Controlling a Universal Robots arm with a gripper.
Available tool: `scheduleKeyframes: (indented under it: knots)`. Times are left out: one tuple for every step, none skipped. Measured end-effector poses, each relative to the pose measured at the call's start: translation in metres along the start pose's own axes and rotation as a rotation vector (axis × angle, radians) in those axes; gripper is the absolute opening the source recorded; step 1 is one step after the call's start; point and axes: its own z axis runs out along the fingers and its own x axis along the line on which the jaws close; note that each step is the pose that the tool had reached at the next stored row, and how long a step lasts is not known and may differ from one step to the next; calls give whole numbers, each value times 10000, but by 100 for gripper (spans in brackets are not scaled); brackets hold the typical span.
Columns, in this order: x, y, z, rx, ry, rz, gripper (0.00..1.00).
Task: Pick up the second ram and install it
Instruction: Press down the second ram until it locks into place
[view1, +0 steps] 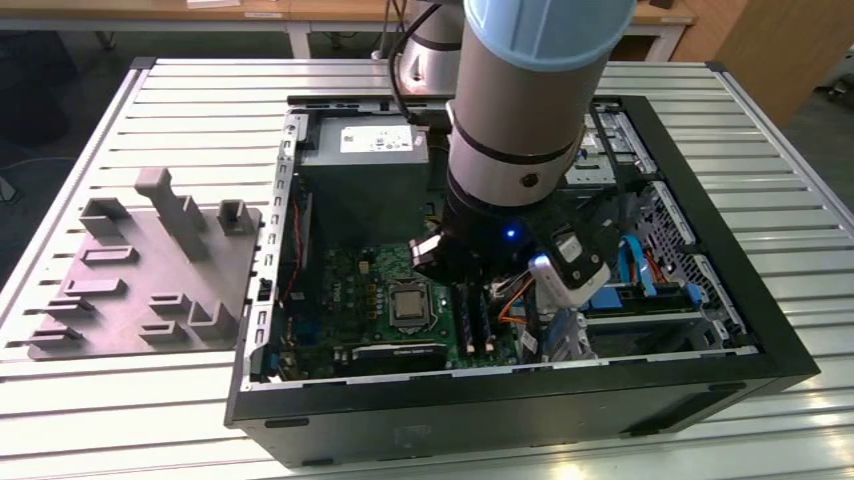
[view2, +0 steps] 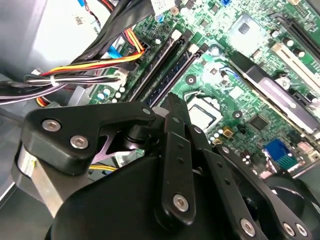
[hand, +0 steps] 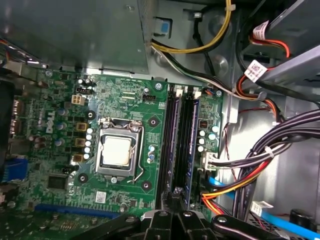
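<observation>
My end effector (view1: 461, 272) low inside the open computer case (view1: 747, 330), fingers drawn together just above the motherboard (hand: 125, 105), second ram (hand: 189, 135) seated in its socket beside the processor (hand: 118, 151)

Grey power supply (view1: 363, 150) beside green motherboard (view1: 380, 300).

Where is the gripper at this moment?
In the exterior view the gripper is inside the computer case, low over the motherboard, by the memory sockets beside the processor socket.
</observation>
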Motion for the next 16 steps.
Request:
scheduleKeyframes:
  knots:
    - [0,1,-1,3,0,0,10]
    - [0,1,-1,3,-1,0,10]
    - [0,1,-1,4,-1,0,10]
    - [0,0,-2,2,-1,0,10]
    - [0,6,-2,0,-1,0,10]
    - [-1,20,-1,-1,-3,2,10]
    - [-4,44,1,-2,-3,1,10]
    - [-7,73,4,-4,-4,0,10]
    - [-10,106,7,-4,-6,0,10]
    - [-13,140,9,-3,-5,-1,10]
    - [-17,177,12,-3,-6,0,10]
    - [-20,214,15,-4,-6,0,10]
    - [-24,249,17,-3,-6,0,10]
    - [-26,274,18,-2,-5,0,10]
    - [-27,289,19,-3,-6,0,10]
    - [-28,290,20,-4,-6,-1,10]
